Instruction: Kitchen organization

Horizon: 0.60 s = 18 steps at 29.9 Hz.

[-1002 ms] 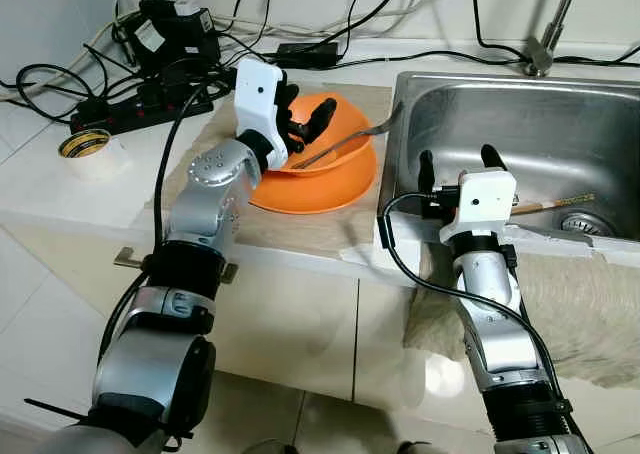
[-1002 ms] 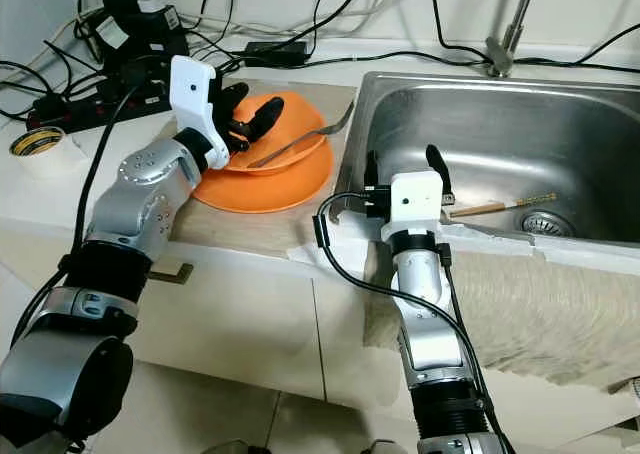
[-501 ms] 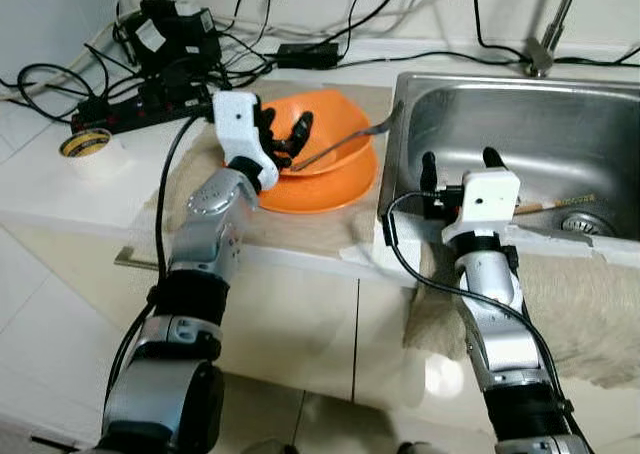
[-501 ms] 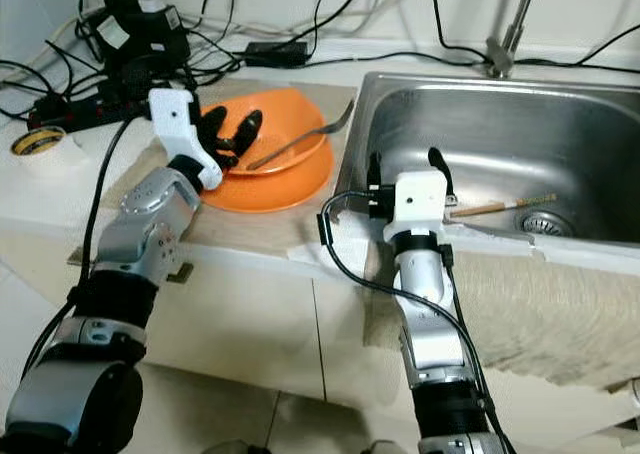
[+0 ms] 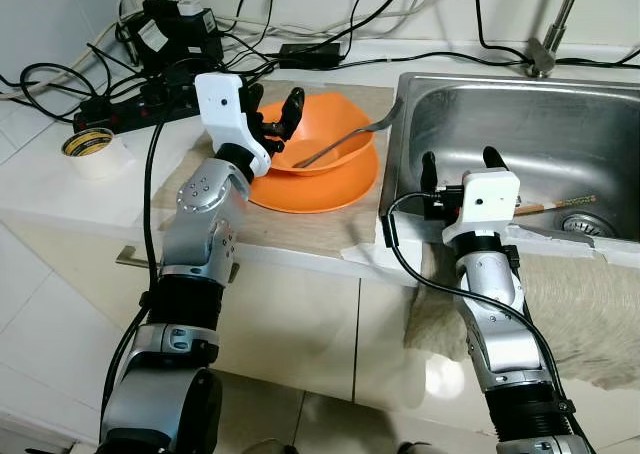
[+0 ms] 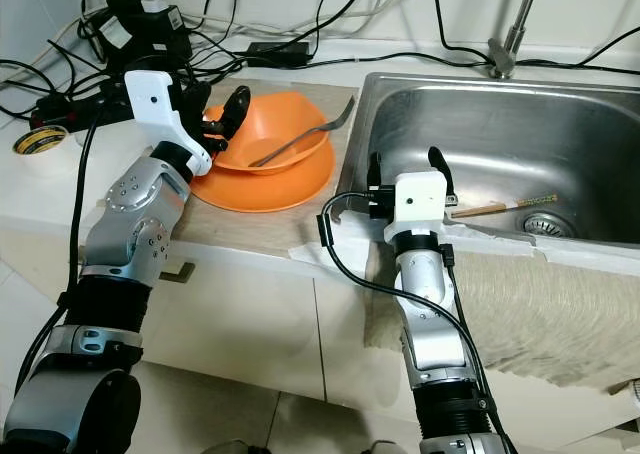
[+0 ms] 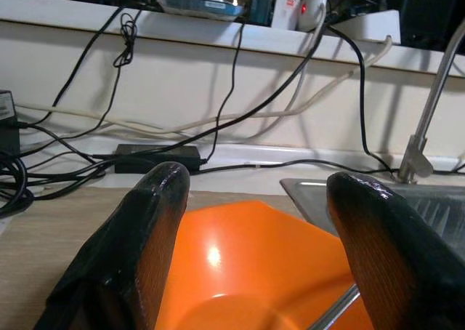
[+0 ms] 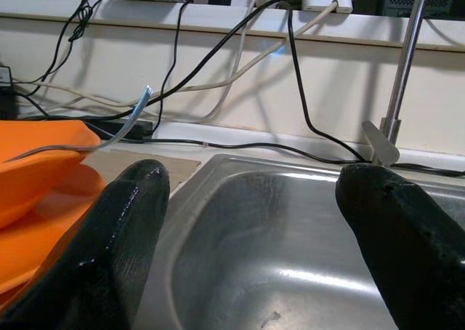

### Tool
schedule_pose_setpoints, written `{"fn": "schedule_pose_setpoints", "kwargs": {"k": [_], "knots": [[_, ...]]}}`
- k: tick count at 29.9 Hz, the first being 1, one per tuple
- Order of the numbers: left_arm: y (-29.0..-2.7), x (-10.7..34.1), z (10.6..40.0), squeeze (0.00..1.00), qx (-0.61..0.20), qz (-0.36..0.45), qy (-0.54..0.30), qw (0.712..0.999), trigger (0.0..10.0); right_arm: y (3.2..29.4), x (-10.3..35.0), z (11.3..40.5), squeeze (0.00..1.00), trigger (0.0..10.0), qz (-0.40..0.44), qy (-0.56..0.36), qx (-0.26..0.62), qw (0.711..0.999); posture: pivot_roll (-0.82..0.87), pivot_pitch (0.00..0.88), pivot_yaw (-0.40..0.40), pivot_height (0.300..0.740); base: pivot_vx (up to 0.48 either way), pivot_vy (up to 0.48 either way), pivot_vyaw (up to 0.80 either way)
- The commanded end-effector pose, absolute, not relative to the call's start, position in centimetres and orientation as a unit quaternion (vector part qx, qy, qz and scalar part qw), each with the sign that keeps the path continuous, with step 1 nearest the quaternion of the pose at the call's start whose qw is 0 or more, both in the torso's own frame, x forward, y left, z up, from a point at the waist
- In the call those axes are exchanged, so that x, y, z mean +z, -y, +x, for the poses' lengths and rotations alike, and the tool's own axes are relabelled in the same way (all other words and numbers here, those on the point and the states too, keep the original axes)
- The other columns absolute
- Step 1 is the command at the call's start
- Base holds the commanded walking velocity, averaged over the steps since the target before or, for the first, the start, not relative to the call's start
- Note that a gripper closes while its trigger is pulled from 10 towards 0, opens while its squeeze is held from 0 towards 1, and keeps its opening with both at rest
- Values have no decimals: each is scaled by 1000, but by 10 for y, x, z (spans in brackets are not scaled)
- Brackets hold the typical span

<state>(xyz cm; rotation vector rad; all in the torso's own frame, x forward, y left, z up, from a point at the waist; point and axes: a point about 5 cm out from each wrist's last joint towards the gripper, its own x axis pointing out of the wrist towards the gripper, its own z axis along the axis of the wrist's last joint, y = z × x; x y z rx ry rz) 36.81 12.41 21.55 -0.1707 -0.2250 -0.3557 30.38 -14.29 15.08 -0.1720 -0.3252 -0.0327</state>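
Left end effector (image 5: 277,117) raised, fingers spread, over orange bowl (image 5: 318,146)

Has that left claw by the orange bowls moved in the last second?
Yes. The left gripper has drawn back from above the orange bowl to its left rim, fingers open.

We are seeing two orange bowls (image 5: 322,169) sitting nested on the counter beside the sink, a metal fork (image 5: 345,142) leaning inside, tines overhanging the rim.
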Motion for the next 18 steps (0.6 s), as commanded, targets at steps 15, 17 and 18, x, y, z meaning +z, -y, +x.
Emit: {"fn": "schedule_pose_setpoints", "kwargs": {"k": [15,17,18], "knots": [[-101,219,365,0,-238,-80,93,964,10000,140,147,300,0,10000,-88,157,-11,984,-72,0,92,736,0,0,0],[-109,211,365,0,-215,-96,80,969,10000,141,147,300,0,10000,-87,157,-13,984,-74,0,92,736,0,0,0],[-109,210,365,0,-214,-94,79,969,10000,142,147,300,0,10000,-87,157,-14,984,-73,0,92,736,0,0,0]]}}
